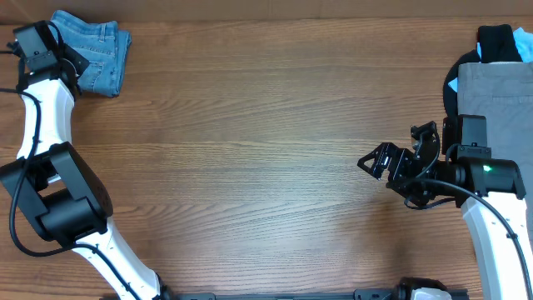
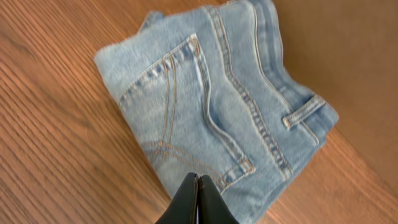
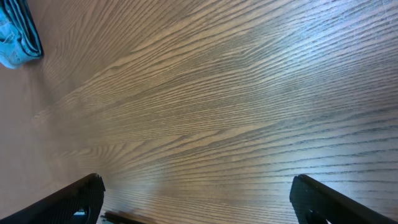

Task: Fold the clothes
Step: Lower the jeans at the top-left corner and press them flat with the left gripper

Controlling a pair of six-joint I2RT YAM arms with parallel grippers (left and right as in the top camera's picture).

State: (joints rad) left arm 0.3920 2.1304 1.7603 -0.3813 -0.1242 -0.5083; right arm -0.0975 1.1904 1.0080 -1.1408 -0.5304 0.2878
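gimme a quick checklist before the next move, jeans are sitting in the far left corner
1. Jeans folded into a compact stack: ok.
2. Left gripper shut, no denim pinched: ok.
3. Right gripper open and empty over bare table: ok.
4. Jeans fully inside the table's far edge: cannot tell.
5. Grey garment waiting on the pile at the right: ok.

From overhead, the left claw hides one edge of the folded jeans; a grey garment (black garment beneath it) is cut off by the frame's right edge.
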